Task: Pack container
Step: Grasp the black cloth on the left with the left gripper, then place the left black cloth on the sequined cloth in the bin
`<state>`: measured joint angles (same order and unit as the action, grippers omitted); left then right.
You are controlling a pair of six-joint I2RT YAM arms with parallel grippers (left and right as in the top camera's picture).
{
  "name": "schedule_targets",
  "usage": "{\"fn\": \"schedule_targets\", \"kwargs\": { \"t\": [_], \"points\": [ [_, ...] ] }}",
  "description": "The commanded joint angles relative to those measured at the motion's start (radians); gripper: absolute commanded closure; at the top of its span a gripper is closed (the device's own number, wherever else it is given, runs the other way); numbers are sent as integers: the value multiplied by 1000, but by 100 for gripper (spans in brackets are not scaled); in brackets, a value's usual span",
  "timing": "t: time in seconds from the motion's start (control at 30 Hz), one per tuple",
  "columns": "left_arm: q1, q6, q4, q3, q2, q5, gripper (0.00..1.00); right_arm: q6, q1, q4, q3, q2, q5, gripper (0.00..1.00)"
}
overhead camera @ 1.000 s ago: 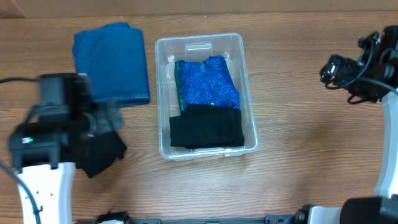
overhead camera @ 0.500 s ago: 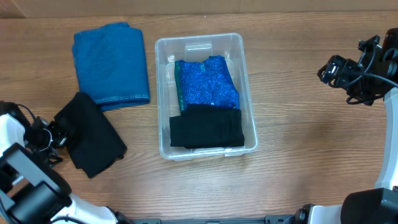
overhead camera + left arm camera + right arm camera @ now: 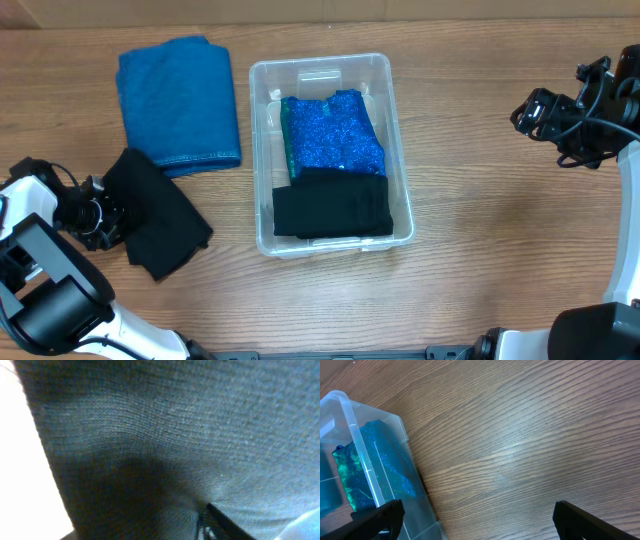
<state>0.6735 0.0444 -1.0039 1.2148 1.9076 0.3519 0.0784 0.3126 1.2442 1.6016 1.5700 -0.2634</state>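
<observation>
**A:** Starting at the left: the left end effector [image 3: 100,215] is sitting at the edge of the loose black knit cloth [image 3: 160,228] on the wooden surface [image 3: 480,250]. Is it pinching the fabric?

**B:** One cannot tell. Its wrist camera is showing mostly dark knit pressed close, and the overhead view is hiding the fingers.

**A:** So what is threatening to go wrong?

**B:** If only a corner is being caught, the cloth is likely to unfold and drag. It may also snag the folded blue towel [image 3: 180,100] lying just beside it.

**A:** And the clear plastic rectangular container [image 3: 320,62]?

**B:** It is standing mid-surface, holding a glittery blue bundle [image 3: 335,135] and a folded black garment [image 3: 332,205]. Room is running short, so a trailing hem may end up hanging over the rim or nudging the light bin.

**A:** The right end effector [image 3: 480,520]?

**B:** It is hovering with its fingers spread wide over bare wood, well apart from the bin and steadying nothing.
</observation>
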Motion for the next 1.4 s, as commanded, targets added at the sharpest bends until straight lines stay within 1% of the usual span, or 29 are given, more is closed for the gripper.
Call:
{"fn": "schedule_targets", "kwargs": {
  "t": [0.0, 0.03, 0.07, 0.13, 0.17, 0.27, 0.3, 0.33, 0.37, 0.4, 0.43, 0.47, 0.57, 0.6, 0.67, 0.77, 0.83, 0.9, 0.97, 1.03, 1.07, 1.1, 1.13, 1.17, 1.2, 1.27, 1.3, 1.37],
  "points": [
    [-14, -16, -55, -15, 5, 15, 96, 5, -4, -5, 3, -6, -8, 0],
    [-14, -19, -69, -15, -3, 37, 96, 5, -4, -5, 3, -6, -8, 0],
    [-19, -42, -82, -14, -26, 90, 96, 5, -4, -5, 3, -6, -8, 0],
    [-44, -70, -94, -13, -119, 163, 96, 5, -4, -5, 3, -6, -8, 0],
    [-90, -103, -117, 4, -270, 244, 96, 5, -4, -5, 3, -6, -8, 0],
    [-188, -104, -117, 92, -509, 369, 96, 5, -4, -6, 3, -6, -8, 0],
    [-246, -72, -93, 143, -580, 370, 96, 5, -4, -8, 3, -6, -8, 0],
    [-315, -33, -66, 204, -635, 348, 96, 5, -4, -8, 3, -6, -8, 0],
    [-405, 36, -23, 259, -676, 283, 96, 5, -4, -8, 3, -6, -8, 0],
    [-470, 104, 9, 286, -693, 212, 96, 5, -4, -8, 3, -6, -8, 0],
    [-577, 209, 63, 299, -707, 105, 96, 5, -4, -8, 3, -6, -8, 0],
    [-666, 274, 107, 299, -705, 28, 96, 5, -4, -8, 3, -6, -8, 0],
    [-918, 430, 232, 299, -604, -191, 96, 5, -4, -8, 3, -6, -8, 0],
    [-962, 454, 266, 299, -565, -217, 96, 5, -4, -8, 3, -6, -8, 0],
    [-1063, 536, 391, 299, -409, -236, 96, 5, -4, -8, 3, -6, -8, 0],
    [-1120, 626, 537, 299, -222, -216, 96, 5, -4, -8, 3, -6, -8, 0],
    [-1139, 664, 597, 299, -129, -186, 96, 5, -4, -8, 3, -6, -8, 0],
    [-1141, 704, 589, 299, -68, -182, 96, 5, -4, -9, 3, -6, -8, 0],
    [-1139, 697, 571, 299, -30, -179, 95, 5, -4, -9, 3, -6, -8, 0],
    [-1133, 692, 522, 299, -16, -199, 88, 5, -4, -9, 3, -6, -8, 0],
    [-1130, 687, 504, 299, -16, -214, 75, 5, -4, -9, 3, -6, -8, 0],
    [-1126, 657, 501, 299, -17, -214, 50, 5, -4, -8, 3, -6, -8, 0],
    [-1119, 630, 491, 299, -18, -212, 45, 5, -4, -8, 3, -6, -8, 0],
    [-1111, 611, 475, 299, -24, -201, 47, 5, -4, -8, 3, -6, -8, 0],
    [-1102, 606, 451, 301, -39, -194, 45, 5, -4, -8, 3, -6, -8, 0],
    [-1091, 586, 426, 308, -92, -221, 45, 5, -4, -8, 3, -6, -8, 0],
    [-1091, 578, 430, 315, -131, -264, 42, 5, -4, -8, 3, -6, -8, 0],
    [-1103, 517, 465, 332, -191, -330, 45, 5, -4, -9, 3, -6, -8, 0]
  ]
}}
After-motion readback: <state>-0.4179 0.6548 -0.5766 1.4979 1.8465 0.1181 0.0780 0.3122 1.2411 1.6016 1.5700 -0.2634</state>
